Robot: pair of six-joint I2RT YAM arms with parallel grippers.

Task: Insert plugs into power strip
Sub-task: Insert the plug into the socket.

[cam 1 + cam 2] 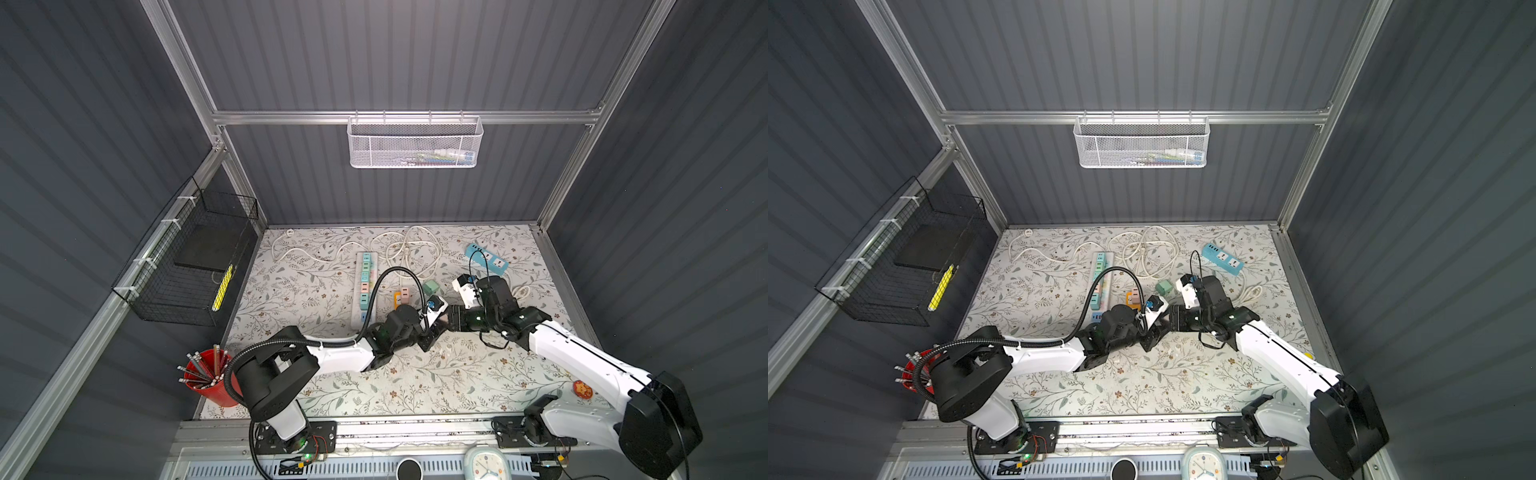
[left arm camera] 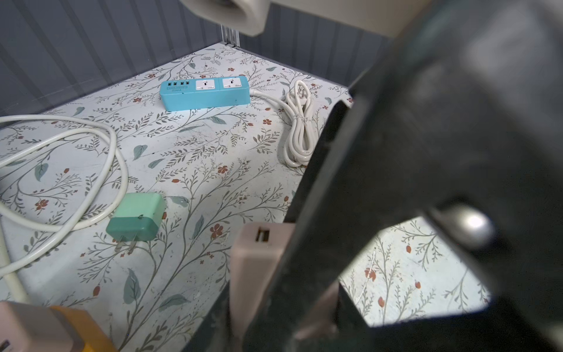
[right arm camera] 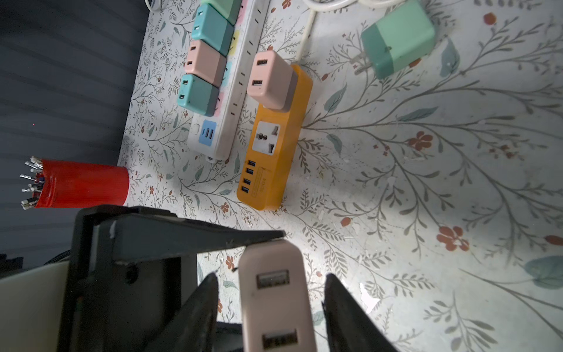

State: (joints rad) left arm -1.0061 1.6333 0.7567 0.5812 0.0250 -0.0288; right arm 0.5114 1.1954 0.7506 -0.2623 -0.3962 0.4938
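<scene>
My left gripper (image 2: 268, 307) is shut on a pink plug (image 2: 256, 259) and holds it above the table. In the right wrist view that pink plug (image 3: 274, 304) stands between the fingers of my right gripper (image 3: 270, 275), which is open with a gap on each side. Both grippers meet mid-table in both top views, left gripper (image 1: 441, 324) against right gripper (image 1: 452, 318). The white power strip (image 3: 240, 76) carries several teal and pink plugs (image 3: 198, 94). A mint green plug (image 3: 399, 50) lies loose on its side.
An orange power strip (image 3: 274, 152) with a pink plug (image 3: 271, 80) in it lies beside the white one. A blue power strip (image 2: 207, 93) with a bundled cord sits at the back right. Loose white cable (image 1: 411, 249) loops behind. A red pencil cup (image 1: 210, 378) stands front left.
</scene>
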